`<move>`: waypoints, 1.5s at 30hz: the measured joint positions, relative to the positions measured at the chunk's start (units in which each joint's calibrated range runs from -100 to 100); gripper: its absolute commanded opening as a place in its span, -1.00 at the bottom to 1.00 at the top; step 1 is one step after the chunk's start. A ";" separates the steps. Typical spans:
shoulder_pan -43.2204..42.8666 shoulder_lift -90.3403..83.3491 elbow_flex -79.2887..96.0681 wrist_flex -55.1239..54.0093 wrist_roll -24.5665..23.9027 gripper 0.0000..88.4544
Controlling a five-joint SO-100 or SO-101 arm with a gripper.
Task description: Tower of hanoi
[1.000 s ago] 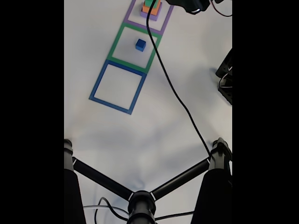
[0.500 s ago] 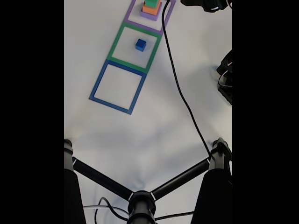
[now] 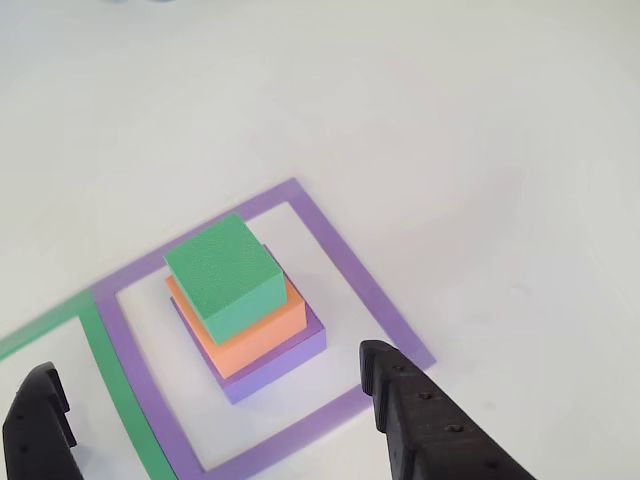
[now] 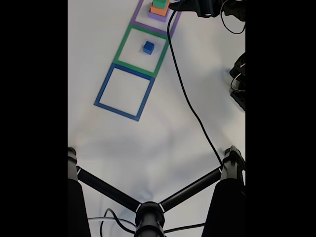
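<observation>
Green block (image 3: 224,277) next off the orange (image 3: 262,340) and purple (image 3: 290,358) stack: centre the open, apparently empty end effector (image 3: 215,410) squarely, grip level.

You can see a green block (image 3: 224,275) on an orange block (image 3: 262,336), and that sits on a purple slab (image 3: 283,361). The little cube (image 4: 148,47) is blue. The tape squares are purple (image 3: 350,272), green (image 4: 121,47) and blue (image 4: 103,88). The table (image 3: 450,150) is white. Your gripper (image 3: 215,405) fingers are black, and the cable (image 4: 185,96) is black too.
</observation>
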State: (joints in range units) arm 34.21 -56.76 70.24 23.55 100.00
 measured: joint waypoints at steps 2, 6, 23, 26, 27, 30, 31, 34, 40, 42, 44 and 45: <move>0.00 2.52 2.49 -5.70 0.00 -0.09; 0.00 8.65 4.65 -15.51 0.00 -0.08; -1.17 39.13 4.30 -48.12 0.00 -0.19; -1.46 43.49 2.75 -51.21 0.00 -0.27; -1.65 44.50 2.24 -51.84 0.00 -0.27; -2.04 46.60 -0.26 -52.47 0.00 -0.27; -2.04 47.19 -1.03 -52.63 0.00 -0.27; -2.82 48.19 -2.15 -52.95 0.00 -0.26; -3.30 48.28 -2.41 -52.95 0.00 -0.28; -3.69 48.36 -2.41 -53.26 0.00 -0.28; -3.69 49.12 -2.41 -54.29 0.00 -0.31; -3.69 49.54 -2.41 -54.69 0.00 -0.32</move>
State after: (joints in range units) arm 30.52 -7.22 67.83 -31.14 100.00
